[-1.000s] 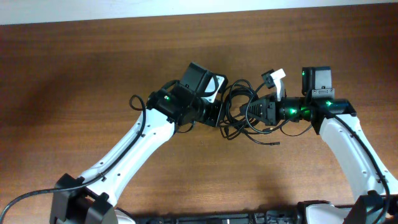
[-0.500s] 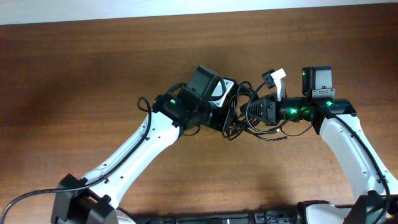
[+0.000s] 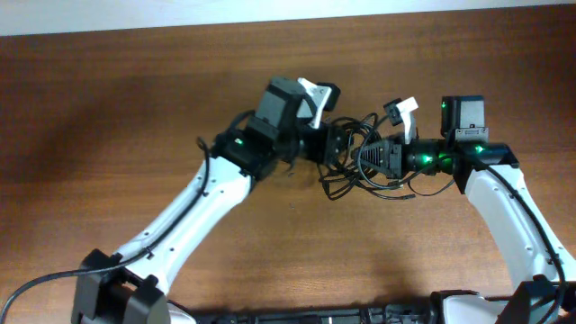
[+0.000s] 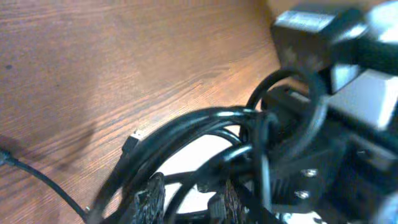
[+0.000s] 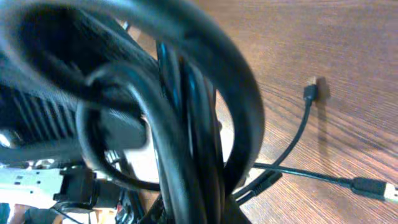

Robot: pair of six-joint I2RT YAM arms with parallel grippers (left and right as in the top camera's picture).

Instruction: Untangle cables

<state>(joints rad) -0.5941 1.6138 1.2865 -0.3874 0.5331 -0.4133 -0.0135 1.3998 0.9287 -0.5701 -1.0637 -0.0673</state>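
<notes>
Brown wood-grain surface (image 3: 108, 108), darker and shadowed toward the left, lighter on the right. Pale strip (image 3: 180, 13) beyond far edge; wall or floor unclear.

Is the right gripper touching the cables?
Touching. Overhead, the cables bunch straight into the right gripper; the right wrist view shows strands packed there, no gap.

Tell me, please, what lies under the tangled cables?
Bare wooden table shows through the open loops of the cables. Where the strands bunch thickly, whatever lies beneath is covered and cannot be seen.
</notes>
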